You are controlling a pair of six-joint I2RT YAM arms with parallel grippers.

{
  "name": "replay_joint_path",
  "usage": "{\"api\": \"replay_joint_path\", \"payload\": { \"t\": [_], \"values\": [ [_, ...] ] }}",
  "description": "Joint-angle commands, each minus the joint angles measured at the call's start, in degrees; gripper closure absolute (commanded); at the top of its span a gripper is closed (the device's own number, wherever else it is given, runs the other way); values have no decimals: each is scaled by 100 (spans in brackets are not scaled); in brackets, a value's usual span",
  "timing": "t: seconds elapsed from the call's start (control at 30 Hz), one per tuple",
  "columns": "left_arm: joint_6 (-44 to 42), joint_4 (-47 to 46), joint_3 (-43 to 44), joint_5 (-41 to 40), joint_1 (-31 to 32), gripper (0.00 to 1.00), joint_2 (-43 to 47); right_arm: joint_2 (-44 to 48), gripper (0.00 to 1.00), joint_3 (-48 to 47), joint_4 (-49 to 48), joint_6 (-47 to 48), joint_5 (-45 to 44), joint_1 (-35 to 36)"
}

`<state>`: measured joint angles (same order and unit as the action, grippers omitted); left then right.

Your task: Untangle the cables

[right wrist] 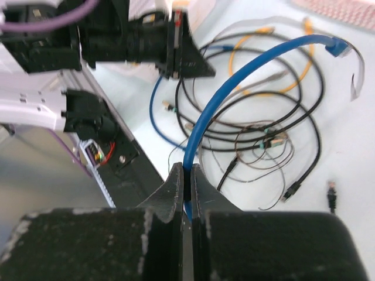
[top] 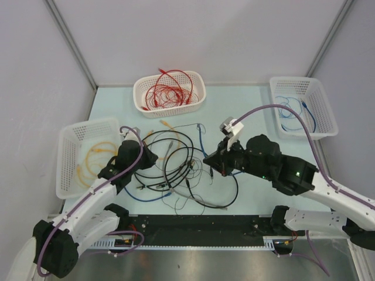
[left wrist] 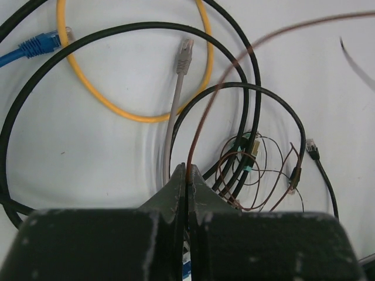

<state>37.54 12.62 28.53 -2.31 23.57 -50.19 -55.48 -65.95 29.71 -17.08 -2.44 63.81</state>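
Observation:
The cables lie tangled mid-table: black loops, thin brown wires, a grey one, yellow and blue ones. My left gripper is at the tangle's left edge, and in the left wrist view this gripper is shut on a thin brown wire that rises toward the upper right. Black loops, a yellow cable and a grey plug-ended cable lie beneath. My right gripper sits at the tangle's right side; the right wrist view shows it shut on a blue cable that arcs up over the pile.
A white basket of red cables stands at the back. To the left, a basket holds yellow cables; to the right, another basket holds a blue one. The black base rail runs along the near edge.

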Motion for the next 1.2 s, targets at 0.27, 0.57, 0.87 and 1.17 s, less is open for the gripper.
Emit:
{"api": "replay_joint_path", "payload": {
  "t": [0.27,0.57,0.87,1.17],
  "values": [
    [-18,-129,64,187,-37,100,211,565,100,-49,-414,-673,-2588,-1527],
    [-159,-164,100,696,-28,100,466,-304,100,-58,-1362,-1517,-2287,-4876],
    [-291,-260,47,969,-19,100,686,-1718,100,-93,-4128,-834,-2613,-5757],
    [-282,-172,-225,1030,209,100,853,-2871,100,-918,-5010,-51,-2929,-6126]
  ]
}}
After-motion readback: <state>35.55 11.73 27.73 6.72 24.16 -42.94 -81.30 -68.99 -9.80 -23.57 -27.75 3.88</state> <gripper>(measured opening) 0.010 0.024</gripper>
